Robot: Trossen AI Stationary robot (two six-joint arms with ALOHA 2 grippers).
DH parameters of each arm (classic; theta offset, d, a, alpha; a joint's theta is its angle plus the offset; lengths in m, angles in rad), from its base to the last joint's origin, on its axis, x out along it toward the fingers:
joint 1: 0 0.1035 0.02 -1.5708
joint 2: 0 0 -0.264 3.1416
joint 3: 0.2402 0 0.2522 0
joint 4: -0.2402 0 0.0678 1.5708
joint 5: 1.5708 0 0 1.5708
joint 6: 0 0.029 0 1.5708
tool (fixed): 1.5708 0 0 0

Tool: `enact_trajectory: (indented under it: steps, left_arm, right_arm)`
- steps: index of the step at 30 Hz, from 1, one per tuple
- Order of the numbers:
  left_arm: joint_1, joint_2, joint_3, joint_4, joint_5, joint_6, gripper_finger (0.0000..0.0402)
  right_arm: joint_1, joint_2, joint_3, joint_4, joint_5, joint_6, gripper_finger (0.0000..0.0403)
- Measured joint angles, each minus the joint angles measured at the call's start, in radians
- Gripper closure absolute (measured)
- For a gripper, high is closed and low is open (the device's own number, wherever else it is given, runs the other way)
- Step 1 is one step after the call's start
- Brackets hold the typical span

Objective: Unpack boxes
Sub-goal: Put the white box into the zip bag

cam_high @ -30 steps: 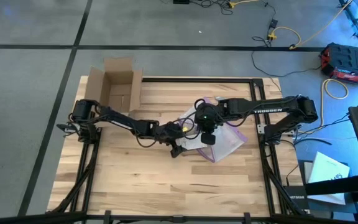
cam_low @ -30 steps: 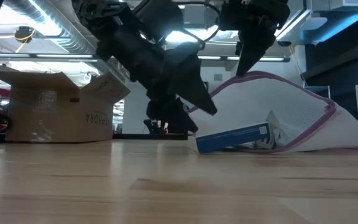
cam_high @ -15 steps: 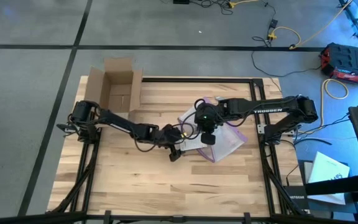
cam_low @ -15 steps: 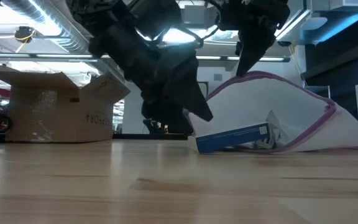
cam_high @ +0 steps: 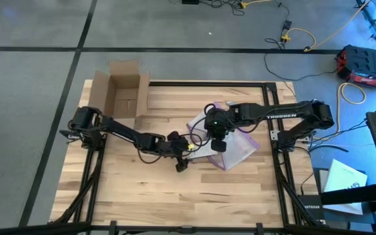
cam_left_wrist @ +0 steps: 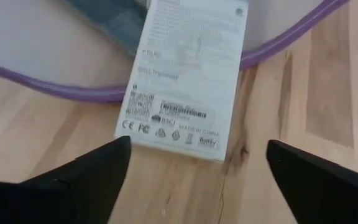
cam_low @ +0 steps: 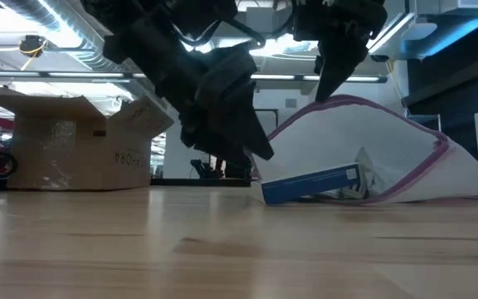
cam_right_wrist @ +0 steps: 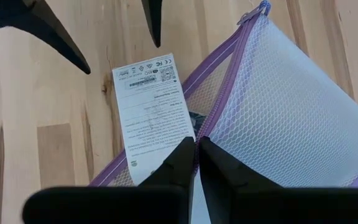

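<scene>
Bright even overhead light, ceiling strip glare in low view, backlit arms silhouetted, left wrist view softly blurred

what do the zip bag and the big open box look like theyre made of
Zip bag: looks like translucent plastic with a mesh weave, its honeycomb pattern showing, edged in purple zip tape. Box: plain brown cardboard, matte, with raw-edged flaps standing open.

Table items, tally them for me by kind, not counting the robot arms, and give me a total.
Cardboard boxes: 1, the open brown box at the table's far left corner.
Mesh zip bags: 1, the purple-edged bag near the middle.
Flat product packages: 1, the white-backed package sticking partly out of the bag's mouth.
Dark items inside the bag: at least 1, beside the package.
Total: at least 4
</scene>
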Motion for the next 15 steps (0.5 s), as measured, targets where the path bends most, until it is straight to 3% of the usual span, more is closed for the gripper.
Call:
enact_trajectory:
  steps: [9,15]
  left_arm:
    - [0.01,-0.005,0.0,-0.163,-0.021,0.108,0.0158]
    - [0.034,0.0,0.0,-0.121,-0.016,0.203,0.0166]
  right_arm:
    - [0.0,0.0,0.0,0.0,0.0,0.0,0.0393]
    - [0.0,0.0,0.0,0.0,0.0,0.0,0.0393]
